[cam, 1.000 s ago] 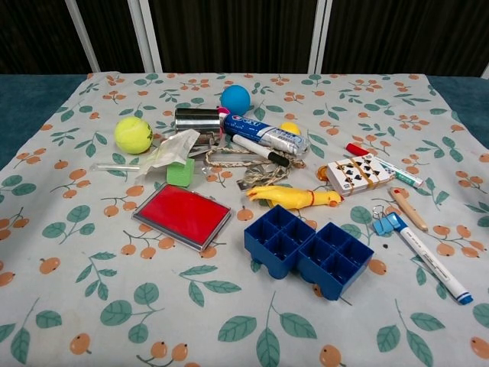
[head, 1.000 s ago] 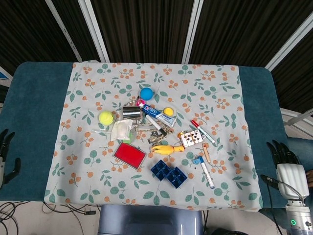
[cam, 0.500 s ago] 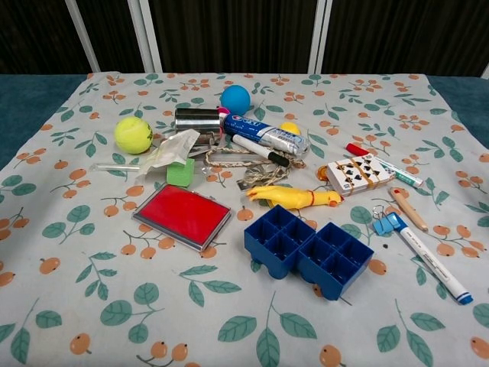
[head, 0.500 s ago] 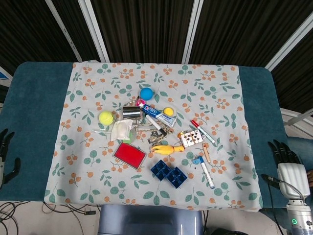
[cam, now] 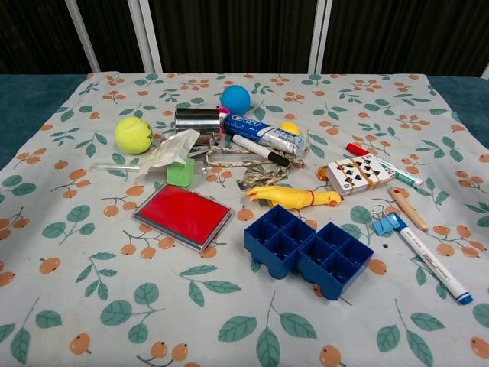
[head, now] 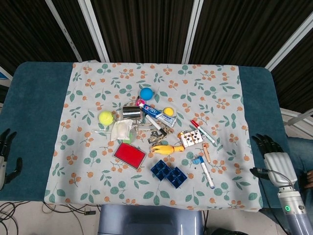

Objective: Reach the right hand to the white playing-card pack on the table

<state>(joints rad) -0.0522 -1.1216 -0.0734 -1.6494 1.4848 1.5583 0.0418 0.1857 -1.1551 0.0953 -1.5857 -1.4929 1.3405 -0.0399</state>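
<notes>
The white playing-card pack (head: 191, 138) lies face up with a band around it, right of the table's middle; the chest view shows the pack (cam: 356, 173) between a red marker and a yellow rubber chicken. My right hand (head: 272, 157) hovers at the table's right edge, fingers spread and empty, well to the right of the pack. My left hand (head: 6, 157) hangs at the far left edge, fingers apart, holding nothing. Neither hand appears in the chest view.
Around the pack lie a red marker (head: 202, 130), a pencil (head: 206, 153), a blue clip (head: 197, 160), a white marker (head: 207, 176), a yellow rubber chicken (head: 166, 148) and a blue tray (head: 168, 173). A red case (head: 129, 155), tennis ball (head: 105, 117) and toothpaste (head: 159, 116) lie further left.
My right hand has moved leftwards, towards the floral cloth. The left hand and the objects have stayed put.
</notes>
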